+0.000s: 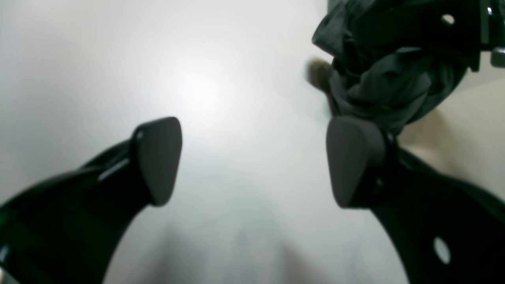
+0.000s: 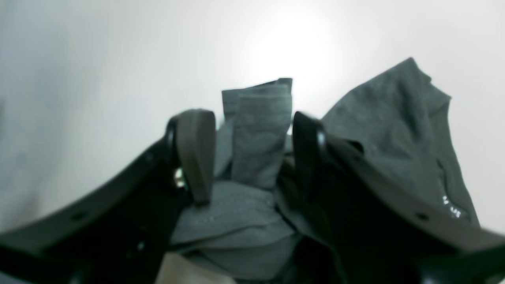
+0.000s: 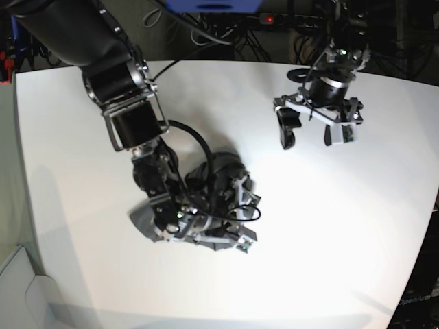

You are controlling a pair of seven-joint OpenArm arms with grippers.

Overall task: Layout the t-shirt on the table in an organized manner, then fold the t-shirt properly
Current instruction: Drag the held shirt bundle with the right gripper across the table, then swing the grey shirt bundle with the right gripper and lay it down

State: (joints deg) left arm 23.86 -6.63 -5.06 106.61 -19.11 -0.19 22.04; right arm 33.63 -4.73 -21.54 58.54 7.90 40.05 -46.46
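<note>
The dark charcoal t-shirt (image 3: 145,221) lies crumpled in a heap on the white table (image 3: 343,226), left of centre. My right gripper (image 2: 248,118) is down in the heap, jaws open on either side of an upright fold of the t-shirt (image 2: 258,134), with thin gaps showing beside it. A pale label mark (image 2: 449,207) shows on the cloth to the right. My left gripper (image 3: 308,140) hangs open above bare table at the back right, apart from the shirt. In the left wrist view, the left gripper (image 1: 256,157) holds nothing and the bunched t-shirt (image 1: 386,86) sits at the upper right.
Cables and a power strip (image 3: 267,19) run behind the table's far edge. The right arm's bulky black links (image 3: 127,103) reach from the back left over the table down to the shirt. The table's rounded front edge (image 3: 226,317) runs along the bottom.
</note>
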